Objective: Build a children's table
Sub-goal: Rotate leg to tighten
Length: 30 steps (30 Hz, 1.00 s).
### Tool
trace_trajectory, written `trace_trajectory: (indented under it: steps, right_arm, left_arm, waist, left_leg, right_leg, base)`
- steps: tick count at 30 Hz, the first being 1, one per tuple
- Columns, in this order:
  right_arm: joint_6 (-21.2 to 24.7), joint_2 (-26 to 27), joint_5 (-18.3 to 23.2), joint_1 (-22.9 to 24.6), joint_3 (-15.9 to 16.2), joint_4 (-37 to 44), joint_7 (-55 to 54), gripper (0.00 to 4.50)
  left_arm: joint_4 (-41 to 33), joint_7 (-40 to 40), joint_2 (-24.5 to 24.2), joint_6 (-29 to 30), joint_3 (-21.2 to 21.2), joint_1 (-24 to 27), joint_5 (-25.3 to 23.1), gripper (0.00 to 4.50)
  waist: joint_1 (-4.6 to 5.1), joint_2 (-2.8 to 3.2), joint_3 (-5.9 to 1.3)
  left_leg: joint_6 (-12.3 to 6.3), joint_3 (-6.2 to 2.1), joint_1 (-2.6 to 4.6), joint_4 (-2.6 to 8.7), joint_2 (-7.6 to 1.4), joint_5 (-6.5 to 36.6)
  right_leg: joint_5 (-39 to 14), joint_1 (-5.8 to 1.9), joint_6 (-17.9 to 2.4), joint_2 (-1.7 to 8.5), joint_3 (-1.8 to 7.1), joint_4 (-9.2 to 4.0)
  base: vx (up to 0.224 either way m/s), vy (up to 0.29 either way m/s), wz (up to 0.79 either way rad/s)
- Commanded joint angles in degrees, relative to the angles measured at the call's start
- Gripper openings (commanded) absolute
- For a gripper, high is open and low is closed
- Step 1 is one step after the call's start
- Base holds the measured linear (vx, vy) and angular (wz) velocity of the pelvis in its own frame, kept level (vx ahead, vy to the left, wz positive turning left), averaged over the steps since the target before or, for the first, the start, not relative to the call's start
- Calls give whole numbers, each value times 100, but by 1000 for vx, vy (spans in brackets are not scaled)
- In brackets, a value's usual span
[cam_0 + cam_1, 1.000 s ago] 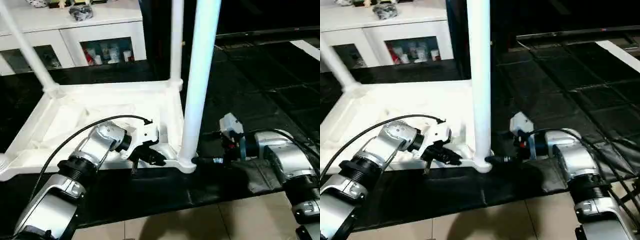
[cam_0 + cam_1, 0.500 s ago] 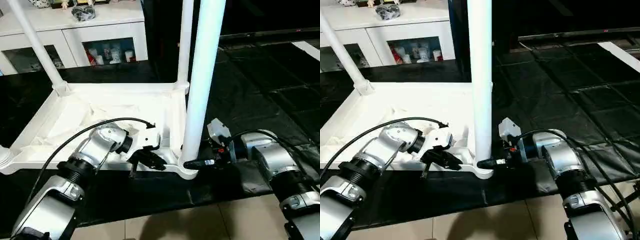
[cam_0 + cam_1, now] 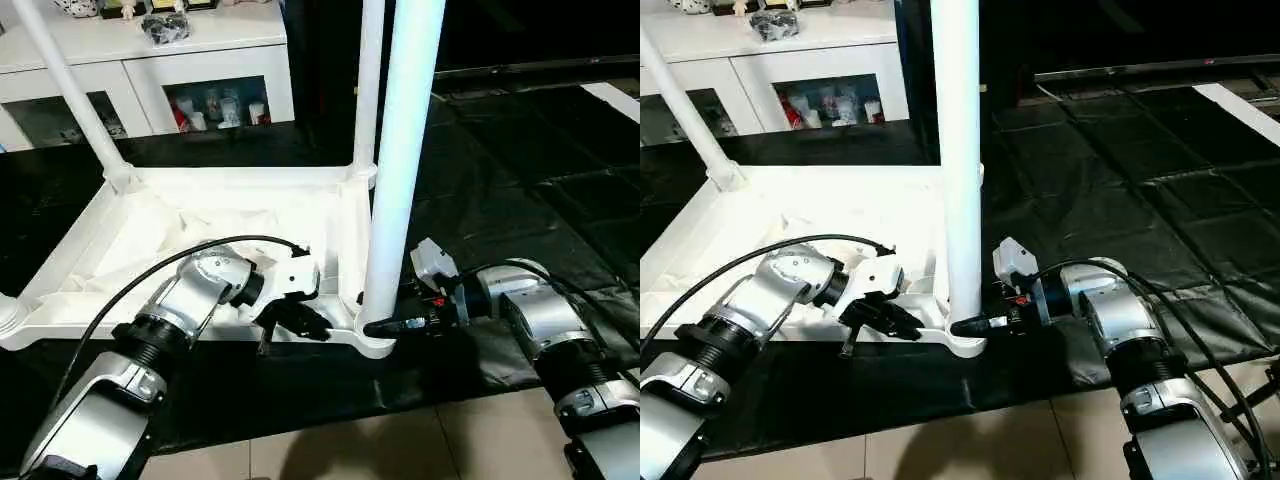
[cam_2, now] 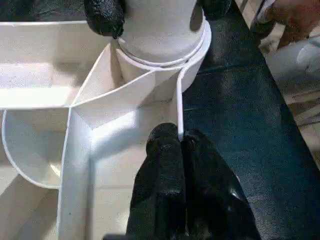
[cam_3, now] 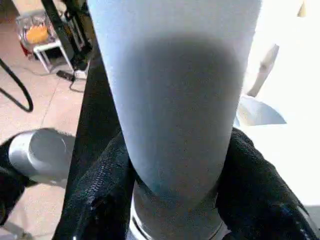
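The children's table top (image 3: 230, 180) lies upside down on the black mat, ribbed side up. White legs stand in its corner sockets: one at the far left (image 3: 70, 90), one at the far right (image 3: 370, 80) and a thick near-right leg (image 3: 400, 150). My left gripper (image 3: 300, 322) is shut on the thin rim wall (image 4: 179, 107) of the top, just beside the near-right socket. From the right, my right gripper (image 3: 380, 322) reaches to that leg's base. Its black fingers (image 5: 100, 190) press on both sides of the leg (image 5: 175, 75).
A white cabinet (image 3: 150, 70) with glass doors stands behind the table. The black mat (image 3: 520, 180) stretches to the right, and tiled floor (image 3: 400, 450) lies at the near edge. A person's hand (image 4: 295, 15) shows past the table corner in the left wrist view.
My right gripper has moved left to the near-right leg's base and its fingers have closed in around it. The left gripper has kept its pinch on the rim.
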<state>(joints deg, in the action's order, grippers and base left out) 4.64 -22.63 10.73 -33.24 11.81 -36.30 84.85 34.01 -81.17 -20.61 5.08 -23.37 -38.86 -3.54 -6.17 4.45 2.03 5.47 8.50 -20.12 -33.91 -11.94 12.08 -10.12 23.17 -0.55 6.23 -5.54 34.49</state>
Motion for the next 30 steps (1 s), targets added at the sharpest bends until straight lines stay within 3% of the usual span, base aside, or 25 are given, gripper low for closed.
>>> trace_trajectory:
  steps: [1, 5, 8, 10, 14, 16, 19, 20, 24, 30]
  right_arm:
    - [333, 133, 185, 63, -65, 167, -191, 199]
    - [452, 265, 60, 156, -85, 260, -706, 199]
    - [730, 586, -189, 245, -168, 336, -1794, 199]
    - [964, 835, -320, 313, -204, 408, -2411, 198]
    - [1329, 1313, -424, 354, -275, 463, -3361, 198]
    - [1488, 1802, -515, 260, -369, 347, -4235, 197]
    - [1526, 2203, -634, 78, -522, 127, -5048, 197]
    - [1526, 2203, -634, 78, -522, 127, -5048, 197]
    - [1547, 2509, -712, -121, -676, -60, -5715, 197]
    - [1518, 2541, -725, -62, -755, 69, -5704, 197]
  left_arm:
    - [41, 67, 209, 177, -160, 29, -11, 0]
    - [168, 420, 348, 398, -55, -52, -38, 0]
    - [358, 1067, 599, 739, 168, -184, -44, 0]
    - [415, 1445, 788, 960, 322, -226, 6, 0]
    - [522, 2038, 1088, 1261, 542, -305, 34, 0]
    - [726, 2618, 1361, 1424, 732, -447, 19, 0]
    - [936, 3237, 1613, 1496, 937, -616, 12, 0]
    - [936, 3237, 1613, 1496, 937, -616, 12, 0]
    - [934, 3501, 1770, 1596, 1073, -690, 55, 0]
    - [930, 3437, 1676, 1520, 1087, -657, 3, 0]
  waist:
    - [46, -39, -373]
    - [51, -40, -345]
    - [108, -44, -312]
    - [186, -35, -301]
    - [336, -23, -293]
    - [426, -23, -273]
    - [484, -13, -270]
    - [487, -33, -272]
    - [505, -6, -288]
    - [546, -14, -318]
  left_leg:
    - [-601, 96, -37, 343, -65, 584]
    - [-483, 101, -35, 366, -59, 738]
    - [-273, 97, -28, 398, -28, 970]
    - [-166, 76, -37, 426, -6, 1132]
    - [-149, 66, -58, 436, 20, 1205]
    - [-128, 61, -60, 442, 35, 1319]
    - [-118, 50, -36, 447, 48, 1492]
    - [-127, 48, -34, 447, 47, 1511]
    - [-169, 35, -61, 471, 28, 1433]
    - [-326, 51, -79, 448, 19, 1092]
  right_leg:
    - [-425, -386, -1658, 158, 208, -310]
    - [-792, -386, -1521, 156, 218, -349]
    - [-1376, -375, -1320, 159, 216, -413]
    - [-1798, -394, -1121, 158, 206, -455]
    - [-1922, -382, -1031, 149, 193, -492]
    - [-2143, -361, -963, 146, 187, -521]
    - [-2413, -337, -867, 143, 175, -562]
    - [-2436, -337, -859, 144, 172, -567]
    - [-2068, -357, -942, 152, 182, -540]
    - [-1215, -389, -1238, 156, 193, -483]
  base:
    - [0, 0, 0]
    - [0, 0, 0]
    - [0, 0, 0]
    - [0, 0, 0]
    - [0, 0, 0]
    - [0, 0, 0]
    - [0, 0, 0]
    - [0, 0, 0]
    - [0, 0, 0]
    - [0, 0, 0]
